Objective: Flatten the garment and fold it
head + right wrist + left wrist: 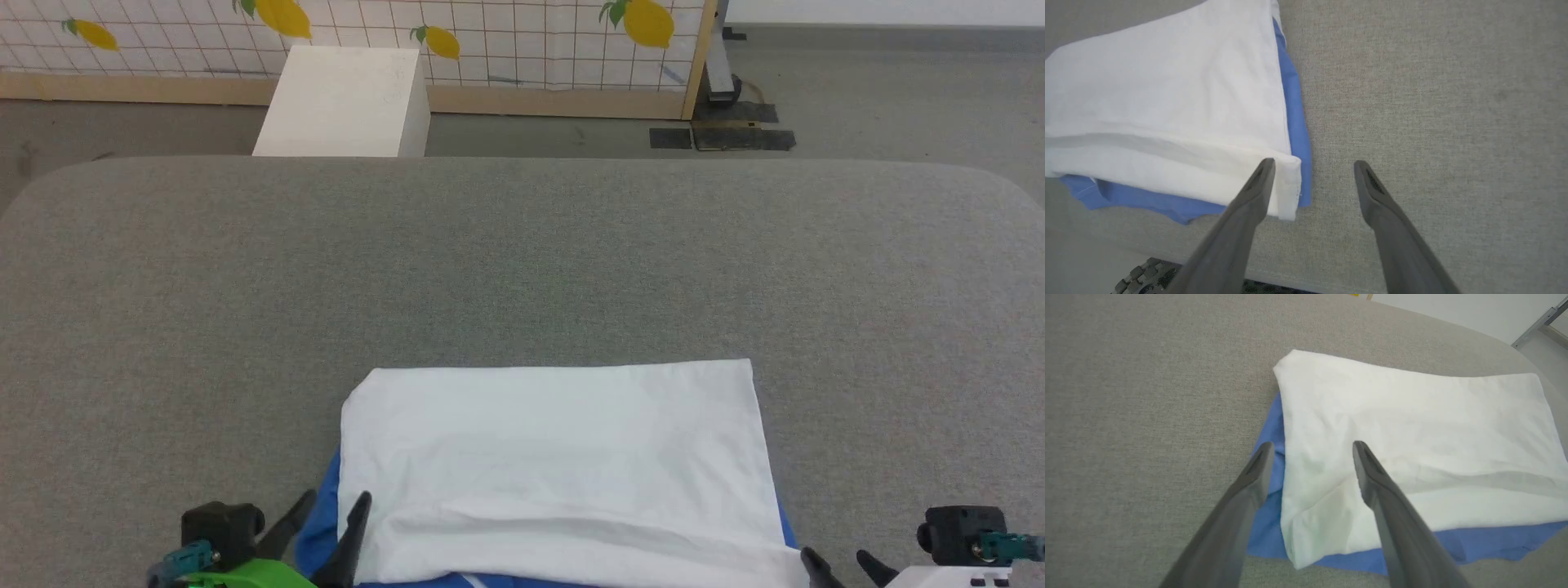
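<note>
The garment (555,457) lies folded into a white rectangle near the table's front edge, with blue sleeve fabric peeking out along its left, right and near sides. My left gripper (336,500) stands open at the garment's near left corner, and in the left wrist view (1310,449) its fingers straddle the white edge of the garment (1404,428) above the cloth. My right gripper (837,559) is open just off the near right corner; in the right wrist view (1312,165) one finger is over the white corner of the garment (1167,106), the other over bare table.
The grey fabric-covered table (522,261) stretches wide behind and beside the garment. Beyond its far edge stand a white box (347,102) and a lemon-patterned wall panel (490,41) on the floor.
</note>
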Available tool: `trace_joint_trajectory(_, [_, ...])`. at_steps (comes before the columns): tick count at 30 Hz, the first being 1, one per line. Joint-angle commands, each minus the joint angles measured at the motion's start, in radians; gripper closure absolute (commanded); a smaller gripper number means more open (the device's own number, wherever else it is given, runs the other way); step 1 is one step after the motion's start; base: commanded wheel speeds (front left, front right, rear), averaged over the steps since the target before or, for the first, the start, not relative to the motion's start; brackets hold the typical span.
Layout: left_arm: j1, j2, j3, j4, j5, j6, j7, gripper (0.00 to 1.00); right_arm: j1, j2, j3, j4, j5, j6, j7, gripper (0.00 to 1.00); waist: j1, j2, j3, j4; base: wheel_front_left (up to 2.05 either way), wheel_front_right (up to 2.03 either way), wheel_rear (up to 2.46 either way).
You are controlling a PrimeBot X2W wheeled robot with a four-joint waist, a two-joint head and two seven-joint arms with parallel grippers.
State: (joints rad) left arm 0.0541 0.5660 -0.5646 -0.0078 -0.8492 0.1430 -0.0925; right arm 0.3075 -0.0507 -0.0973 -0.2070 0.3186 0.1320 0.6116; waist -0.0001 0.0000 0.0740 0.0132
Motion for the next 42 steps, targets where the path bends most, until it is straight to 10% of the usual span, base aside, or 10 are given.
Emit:
trace_joint_trajectory(1, [-0.004,0.013,0.010,-0.006,0.025,0.011,-0.026,0.00,0.009,0.000,-0.008,-0.012,0.009,-0.001,-0.019,0.00,0.0001,0.0000,-0.010,0.009,0.00,0.00,0.00])
trace_joint_trajectory(17, [-0.154,-0.085,0.117,0.064,0.235,0.080,-0.168,0.00,-0.133,0.000,-0.027,0.170,0.094,-0.001,-0.377,0.00,0.0001,0.0000,-0.025,0.036,0.00,0.00,0.00])
trace_joint_trajectory(36, [-0.178,-0.277,0.291,0.176,0.419,-0.065,-0.169,0.00,-0.276,0.000,0.087,0.509,0.079,-0.001,-0.126,0.02,0.0001,0.0000,-0.007,0.048,0.00,0.00,0.00])
trace_joint_trajectory(37, [-0.177,-0.282,0.296,0.181,0.424,-0.072,-0.169,0.00,-0.276,0.000,0.098,0.506,0.091,-0.001,-0.121,0.61,0.0001,0.0000,-0.008,0.049,0.00,0.00,0.00])
trace_joint_trajectory(39, [-0.175,-0.290,0.306,0.189,0.432,-0.083,-0.169,0.00,-0.275,0.000,0.114,0.497,0.095,-0.001,-0.120,1.00,0.0001,0.0000,-0.010,0.051,0.00,0.00,0.00])
trace_joint_trajectory(42, [-0.171,-0.300,0.322,0.197,0.443,-0.095,-0.169,0.00,-0.270,0.000,0.114,0.478,0.099,-0.001,-0.132,1.00,0.0001,0.0000,-0.014,0.050,0.00,0.00,0.00])
